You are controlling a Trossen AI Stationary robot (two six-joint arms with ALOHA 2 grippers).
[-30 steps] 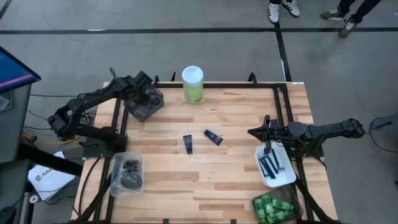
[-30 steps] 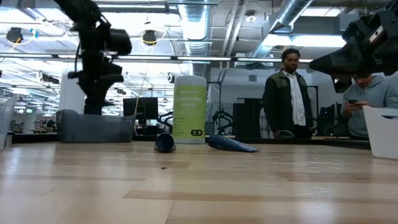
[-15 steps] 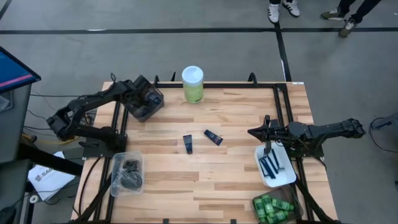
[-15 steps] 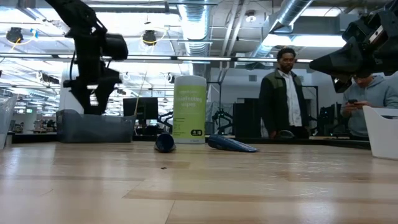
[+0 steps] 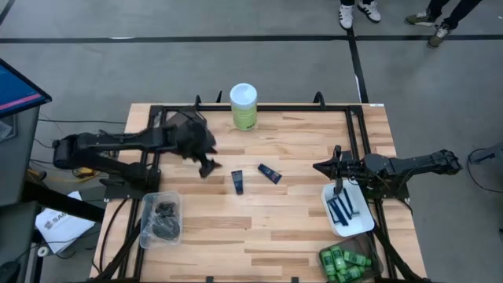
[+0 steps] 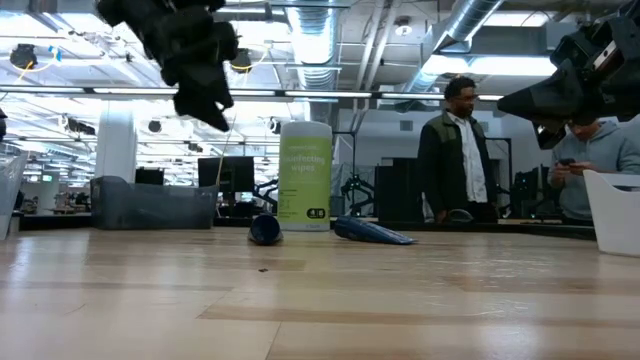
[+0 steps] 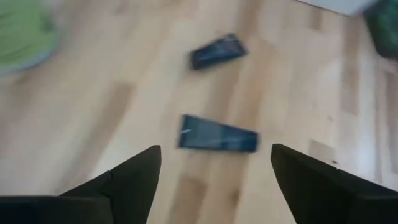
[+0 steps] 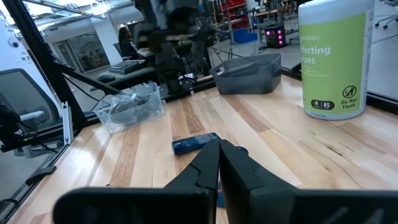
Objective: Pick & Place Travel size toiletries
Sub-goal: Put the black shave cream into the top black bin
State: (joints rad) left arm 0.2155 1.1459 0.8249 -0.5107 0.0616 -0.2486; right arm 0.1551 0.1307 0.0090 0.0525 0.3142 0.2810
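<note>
Two navy tubes lay on the desk point(image 5: 299, 149): the nearer tube point(image 5: 236, 181) just ahead of the left hand point(image 5: 207, 167), the farther tube point(image 5: 269, 173) beyond it. That hand hovered with fingers point(image 7: 134, 180) spread apart, empty. The right hand point(image 5: 318, 167) hung pinched together, empty, beside the white tray point(image 5: 363, 224) of razors point(image 5: 341, 209).

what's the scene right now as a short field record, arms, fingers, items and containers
left gripper: above the table near the two navy tubes, fingers open, empty
right gripper: beside the white tray, fingers shut, empty
navy tubes: one and another lying at table centre
white tray: holds blue razors
green bottles: in a bin at the table's front right corner
clear bin: holds black discs
grey bin: contents not visible
green canister: upright at the back edge
</note>
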